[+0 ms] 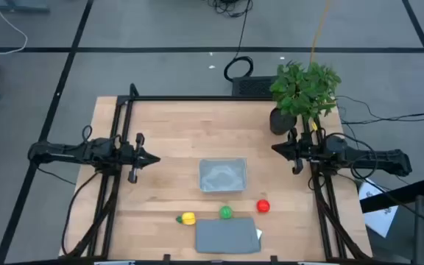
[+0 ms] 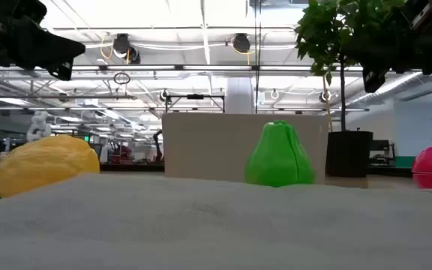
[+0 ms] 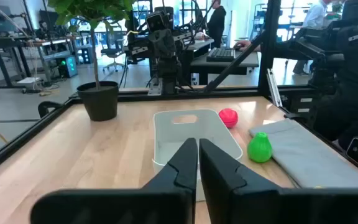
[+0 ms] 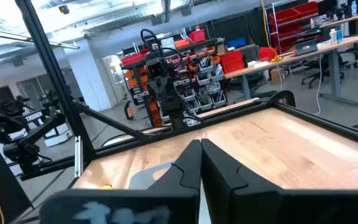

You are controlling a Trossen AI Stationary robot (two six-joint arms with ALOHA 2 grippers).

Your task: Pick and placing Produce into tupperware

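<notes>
The left gripper [image 1: 153, 157] hung over the left part of the table [image 1: 168, 132], its fingers [image 3: 185, 163] pressed together with nothing between them. Ahead of its tip and a little toward the front of the table sat the tupperware [image 1: 223, 175] — a clear, shallow box, lying between the two arms and holding nothing that the pictures showed. In the left wrist view the box [image 3: 194, 134] lay straight beyond the closed fingers.

Farther toward the table's front edge than the left gripper, the produce lay in a loose row. The yellow piece [image 1: 188, 218] was nearest that gripper's side, just beside the corner of the flat grey folded cloth. The green piece [image 1: 226, 212] stood upright at the cloth's far edge; from table height it [image 2: 279, 155] rose above the cloth's surface [image 2: 216, 221], with the yellow one [image 2: 45, 163] to one side. The red round piece [image 1: 263, 206] lay apart from the cloth, closer to the right gripper than to the left, and none of the three touched the tupperware.

The right gripper [image 1: 277, 148] hovered over the right part of the table — its fingers [image 4: 188, 163] also closed on nothing. A potted plant [image 1: 304, 92] stood just behind it, near the back corner. The tupperware lay ahead of its tip, well apart from it.
</notes>
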